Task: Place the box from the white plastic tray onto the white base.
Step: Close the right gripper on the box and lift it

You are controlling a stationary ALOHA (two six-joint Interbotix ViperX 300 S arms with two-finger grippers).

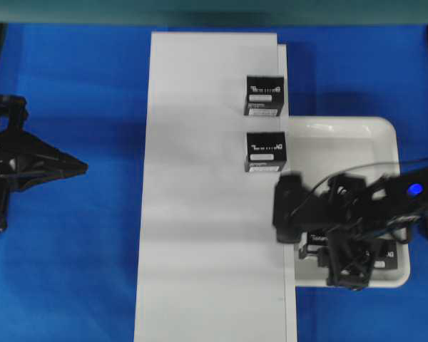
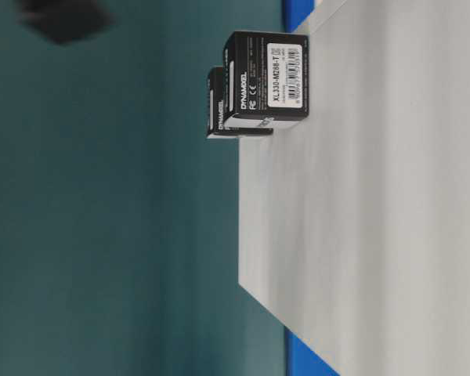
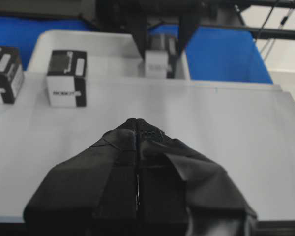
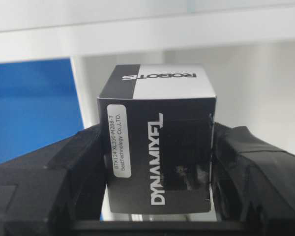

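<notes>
Right fingers (image 4: pixel 64 182) are clamped on both sides of the box (image 4: pixel 157 147), so it's firmly gripped. Its DYNAMIXEL lettering faces the wrist camera and the ROBOTIS face is on top. From overhead, the right gripper (image 1: pixel 289 210) has the box over the inside of the tray (image 1: pixel 385 135), near the tray's left rim. More black boxes (image 1: pixel 385 254) sit in the tray under the arm, partly hidden, so I can't tell how many. 2 boxes already stand on the base along its right edge: 1 far (image 1: pixel 263 95), 1 nearer (image 1: pixel 265 151). Left gripper (image 3: pixel 136 129) has its fingers pressed fully together, holding nothing, and sits out left over the blue surface (image 1: pixel 71 271).
</notes>
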